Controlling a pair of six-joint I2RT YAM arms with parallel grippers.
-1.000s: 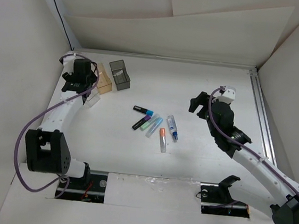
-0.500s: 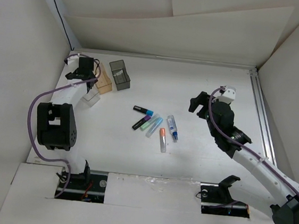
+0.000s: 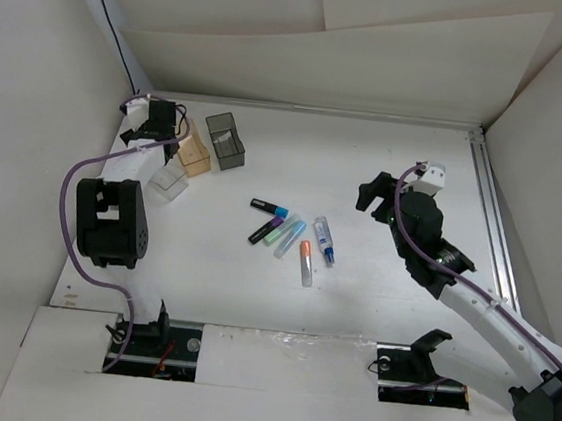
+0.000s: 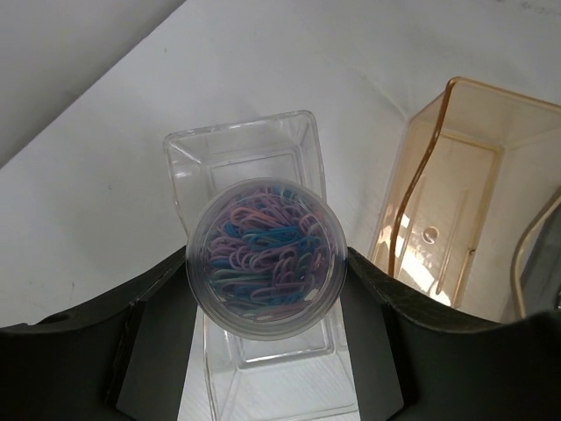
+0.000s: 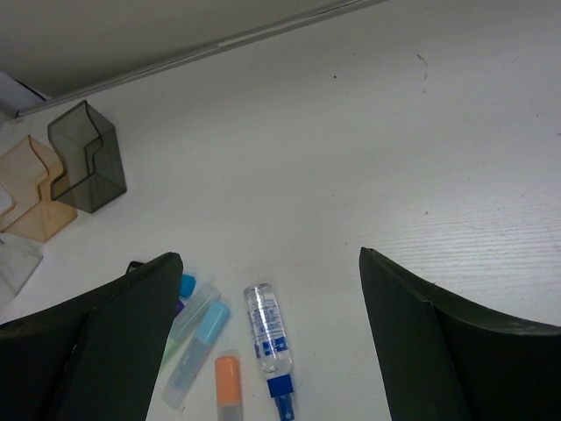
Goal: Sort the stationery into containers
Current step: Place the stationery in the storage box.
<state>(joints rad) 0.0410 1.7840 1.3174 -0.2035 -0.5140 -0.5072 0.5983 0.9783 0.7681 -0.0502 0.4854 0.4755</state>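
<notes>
In the left wrist view my left gripper (image 4: pixel 267 267) is shut on a round clear jar of coloured paper clips (image 4: pixel 267 254) and holds it over the clear shallow box (image 4: pixel 238 147). The amber box (image 4: pixel 456 189) stands right beside it. In the top view the left gripper (image 3: pixel 160 120) is at the far left by the clear box (image 3: pixel 168 185), amber box (image 3: pixel 196 151) and dark grey box (image 3: pixel 226 141). Several pens and tubes lie mid-table: black-purple (image 3: pixel 262 233), light blue (image 3: pixel 289 240), orange-capped (image 3: pixel 306 260), blue-labelled (image 3: pixel 324 241). My right gripper (image 3: pixel 383 195) is open and empty, right of them.
The right wrist view shows the blue-labelled tube (image 5: pixel 268 329), orange cap (image 5: pixel 228 381), light blue pen (image 5: pixel 200 349) and grey box (image 5: pixel 86 158). A metal rail (image 3: pixel 492 213) runs along the table's right edge. White walls close in the back and sides.
My left arm has lowered its gripper over the boxes. The right arm and the pens have barely moved.
</notes>
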